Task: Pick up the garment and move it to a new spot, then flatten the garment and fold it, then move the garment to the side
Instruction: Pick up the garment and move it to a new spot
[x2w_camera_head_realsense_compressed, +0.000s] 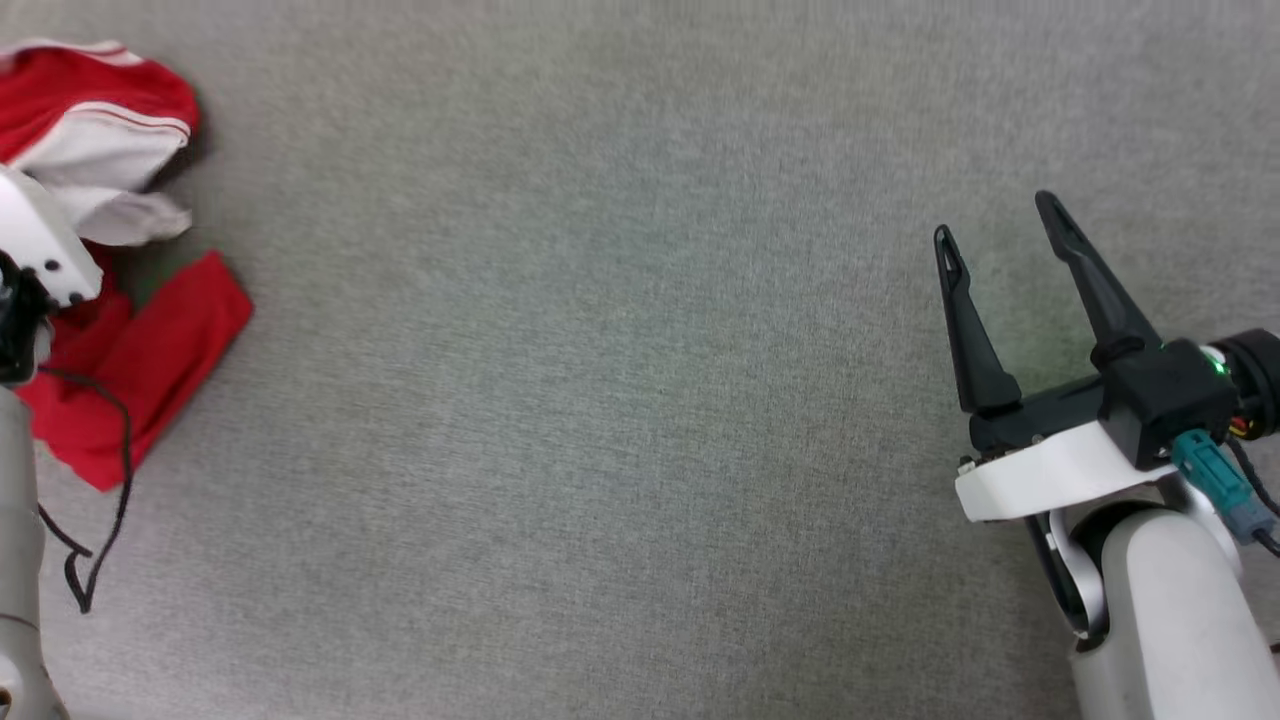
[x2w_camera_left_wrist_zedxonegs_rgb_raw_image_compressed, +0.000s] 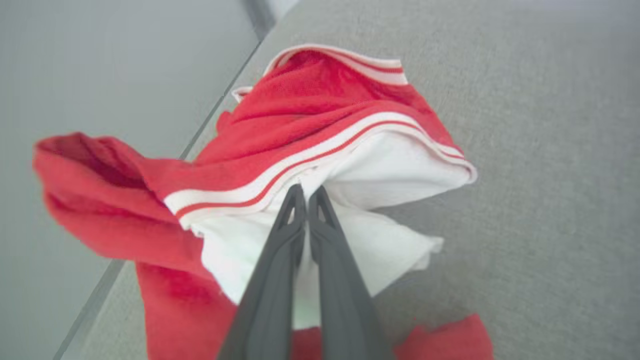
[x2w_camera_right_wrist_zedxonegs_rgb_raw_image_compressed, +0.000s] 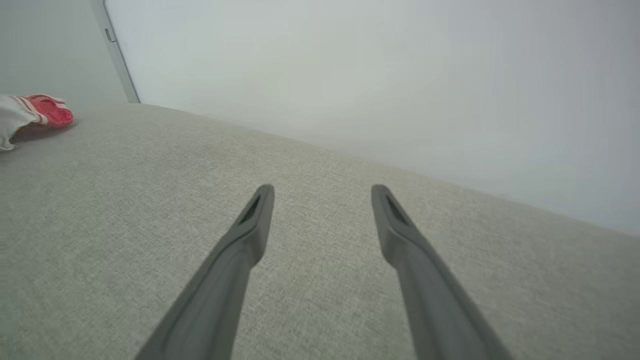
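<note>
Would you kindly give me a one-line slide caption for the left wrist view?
The left gripper pinches the white sleeve of the crumpled red garment on the grey surface.

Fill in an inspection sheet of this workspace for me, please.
Surface: grey fabric surface, flat.
Job's things: garment, red and white, crumpled at the surface's left edge.
Clutter: nothing seen.
Grippers: left tool shut on the garment's white sleeve; right tool open, holding nothing.
Cables: black cable hangs in a loop in front of the garment.
Surroundings: pale wall behind the surface.
</note>
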